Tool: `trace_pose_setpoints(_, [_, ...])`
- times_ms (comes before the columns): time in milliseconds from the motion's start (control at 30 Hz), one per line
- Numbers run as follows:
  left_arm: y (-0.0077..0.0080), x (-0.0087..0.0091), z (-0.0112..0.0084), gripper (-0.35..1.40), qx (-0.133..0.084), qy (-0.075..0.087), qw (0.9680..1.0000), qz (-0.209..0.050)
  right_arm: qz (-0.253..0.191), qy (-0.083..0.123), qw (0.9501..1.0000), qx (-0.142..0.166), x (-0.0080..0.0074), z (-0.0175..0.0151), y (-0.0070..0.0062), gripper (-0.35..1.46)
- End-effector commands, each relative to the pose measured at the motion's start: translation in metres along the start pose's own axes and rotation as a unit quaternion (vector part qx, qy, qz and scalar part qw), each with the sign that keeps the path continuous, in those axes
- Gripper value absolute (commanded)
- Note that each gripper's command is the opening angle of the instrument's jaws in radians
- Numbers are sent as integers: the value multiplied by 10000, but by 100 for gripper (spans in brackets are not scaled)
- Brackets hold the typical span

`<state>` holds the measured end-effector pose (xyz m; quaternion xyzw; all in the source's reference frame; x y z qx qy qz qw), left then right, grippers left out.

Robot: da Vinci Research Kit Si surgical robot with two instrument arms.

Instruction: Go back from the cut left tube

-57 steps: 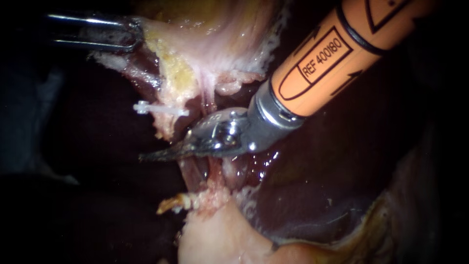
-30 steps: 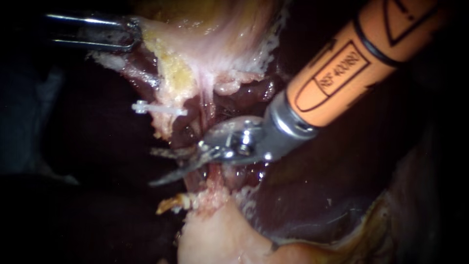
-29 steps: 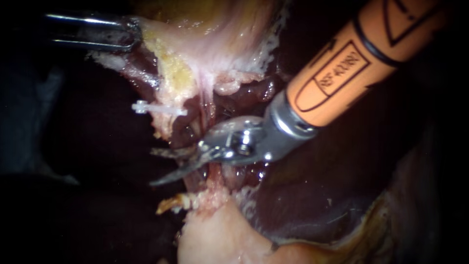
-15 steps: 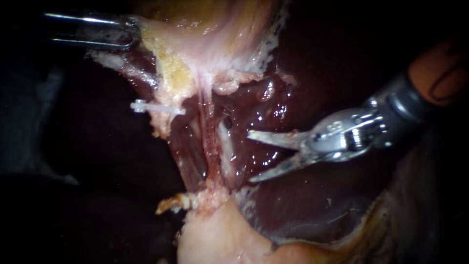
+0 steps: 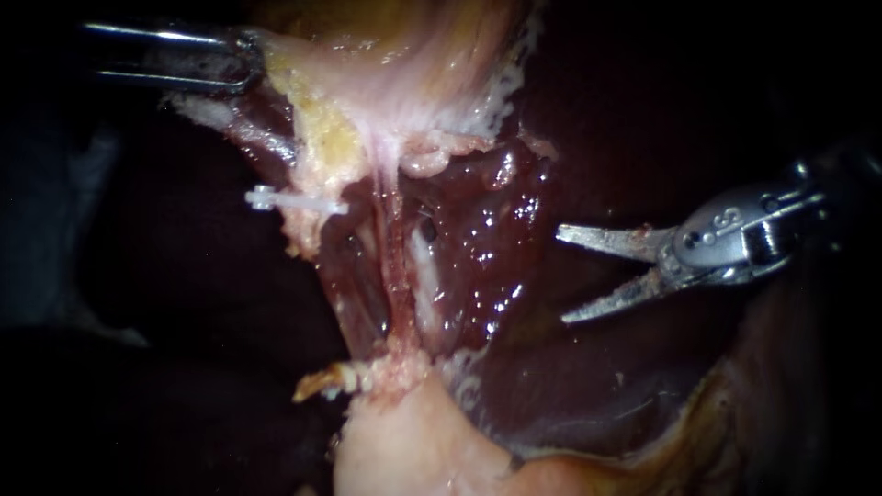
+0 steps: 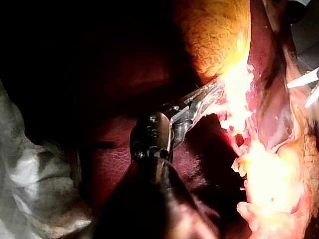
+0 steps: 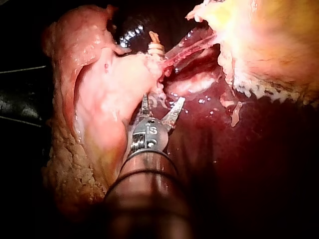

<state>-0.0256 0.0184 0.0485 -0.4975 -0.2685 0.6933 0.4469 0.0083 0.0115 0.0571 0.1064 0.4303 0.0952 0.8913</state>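
My right instrument (image 5: pixel 560 276) comes in from the right with its two thin blades open and nothing between them. It hangs over dark liver (image 5: pixel 588 386), well to the right of the tubes. A pink tube (image 5: pixel 395 266) and a pale strand (image 5: pixel 423 276) run down from the gallbladder (image 5: pixel 404 83). A white clip (image 5: pixel 294 202) sits across tissue on their left. My left instrument (image 5: pixel 230 64) at the upper left is shut on the gallbladder's edge and holds it taut. The right wrist view shows the open blades (image 7: pixel 163 102) short of the pink tube (image 7: pixel 189 50). The left wrist view shows the left instrument (image 6: pixel 209 97) on pale tissue.
Pale fatty tissue (image 5: pixel 413 450) bulges up from below, with a frayed yellowish stump (image 5: pixel 317 378) at its upper left. Wet dark red liver bed (image 5: pixel 487 230) lies between the tubes and the blades. A grey drape (image 6: pixel 35 189) lies beside the left instrument's shaft.
The right instrument has drawn back to the right, off the tubes, and its blades have gone from shut to open. Its orange shaft has left the view. The left instrument has not moved.
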Motion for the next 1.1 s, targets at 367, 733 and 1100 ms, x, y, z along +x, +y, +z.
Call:
trace_pose_setpoints(367, [-10, -20, 28, -35, 76, 42, 9999, 65, -5, 5, 10000, 6, -1, 0, 0, 145])
trace_pose_setpoints(733, [-12, -40, 55, -35, 52, -66, 9999, 133, -8, 5, 10000, 8, -2, -1, 0, 145])
trace_pose_setpoints(1100, [-12, -39, 55, -35, 32, -76, 9999, 131, -10, 34, 10000, 80, -2, -2, -1, 145])
